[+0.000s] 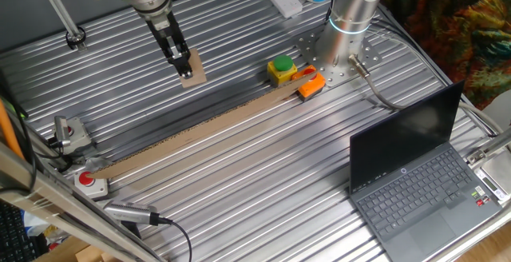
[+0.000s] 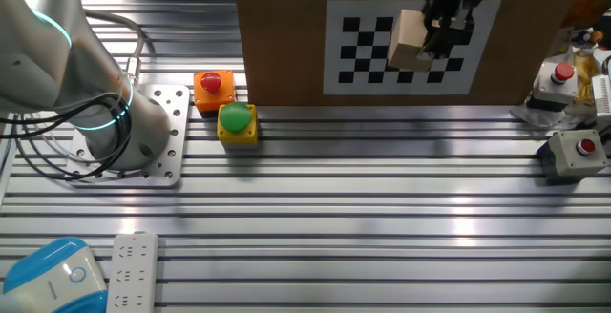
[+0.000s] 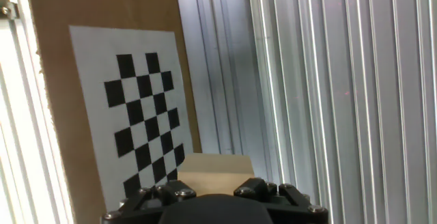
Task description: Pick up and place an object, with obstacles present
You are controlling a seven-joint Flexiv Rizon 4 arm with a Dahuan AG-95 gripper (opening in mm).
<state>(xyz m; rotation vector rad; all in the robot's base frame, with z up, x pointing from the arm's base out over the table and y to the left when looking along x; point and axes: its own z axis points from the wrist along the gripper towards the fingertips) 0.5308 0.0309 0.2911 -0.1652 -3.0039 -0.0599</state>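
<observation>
My gripper (image 1: pixel 185 66) is shut on the small tan block (image 1: pixel 192 73) and holds it above the ribbed table. In the other fixed view the block (image 2: pixel 410 41) hangs in front of the checkerboard sheet, with the gripper (image 2: pixel 436 44) just right of it. In the hand view the block (image 3: pixel 213 166) shows just above the gripper body (image 3: pixel 213 191). The obstacle is a long tan cardboard strip (image 1: pixel 200 130) standing on edge across the table. It shows as an upright board in the other fixed view (image 2: pixel 282 46) and at the left in the hand view (image 3: pixel 116 9). The block is on the robot-base side of it.
A yellow box with a green button (image 1: pixel 281 69) and an orange piece (image 1: pixel 311 85) sit at the strip's end, near the arm's base (image 1: pixel 345 30). An open laptop (image 1: pixel 415 174) is at the right. Grey boxes with red buttons (image 2: pixel 573 151) stand at the strip's other end. A power strip (image 2: pixel 134 270) lies near the edge.
</observation>
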